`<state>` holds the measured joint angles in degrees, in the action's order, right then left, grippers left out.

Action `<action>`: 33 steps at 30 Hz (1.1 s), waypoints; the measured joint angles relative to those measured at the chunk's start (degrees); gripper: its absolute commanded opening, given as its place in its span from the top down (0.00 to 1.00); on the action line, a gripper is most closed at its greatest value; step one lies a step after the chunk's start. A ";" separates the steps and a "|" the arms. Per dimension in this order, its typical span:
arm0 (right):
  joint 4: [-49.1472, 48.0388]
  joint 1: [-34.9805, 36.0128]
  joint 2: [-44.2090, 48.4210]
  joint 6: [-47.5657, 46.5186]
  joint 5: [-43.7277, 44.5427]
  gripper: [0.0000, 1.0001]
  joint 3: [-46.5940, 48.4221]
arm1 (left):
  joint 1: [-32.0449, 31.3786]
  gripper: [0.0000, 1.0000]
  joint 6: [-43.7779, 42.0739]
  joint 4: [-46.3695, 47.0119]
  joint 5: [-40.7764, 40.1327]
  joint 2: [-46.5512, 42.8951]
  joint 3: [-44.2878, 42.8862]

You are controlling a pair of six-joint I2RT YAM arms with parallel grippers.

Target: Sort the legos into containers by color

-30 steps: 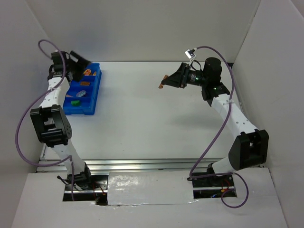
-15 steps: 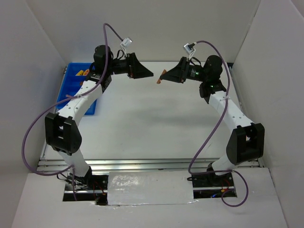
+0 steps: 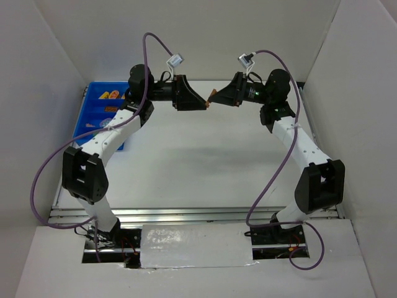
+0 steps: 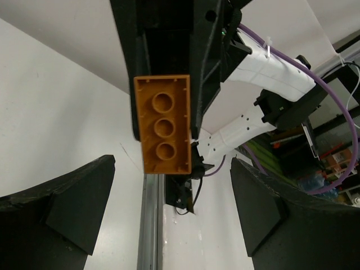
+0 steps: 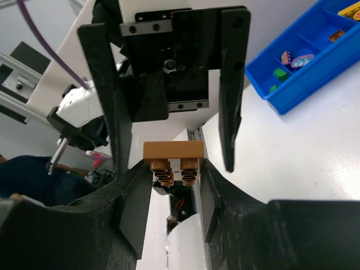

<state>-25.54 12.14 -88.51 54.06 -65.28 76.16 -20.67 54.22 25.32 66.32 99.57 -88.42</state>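
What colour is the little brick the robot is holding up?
Orange-brown. The brick shows best in the left wrist view, pinched in the right gripper.

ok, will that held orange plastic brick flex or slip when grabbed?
The orange plastic brick looks rigid moulded, so probably no flex. The right gripper pinches its smooth sides, so it may pivot or slip. Small; likely very light.

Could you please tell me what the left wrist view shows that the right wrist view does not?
Only the left wrist view shows the hollow face of the orange-brown brick, with three round tubes, and the right arm's white links behind it. Only the right wrist view shows the blue bin with small pieces in its compartments. Both show the brick clamped in the right gripper, with the left gripper open and facing it.
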 measured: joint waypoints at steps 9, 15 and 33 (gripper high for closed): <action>2.91 0.09 -0.63 -3.54 0.11 1.00 0.50 | -1.79 0.35 0.00 -1.29 0.50 1.62 -2.51; 5.55 0.15 -0.70 -5.77 -0.09 1.00 1.03 | -1.70 0.66 -0.50 -2.95 0.20 3.10 -2.80; -10.71 -5.53 -0.70 7.58 1.05 0.00 -6.82 | 6.91 1.00 -11.65 -19.10 -7.82 4.70 -9.09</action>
<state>-36.25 6.61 -89.21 61.65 -64.23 69.34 -13.76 42.57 6.22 58.50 104.27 -97.51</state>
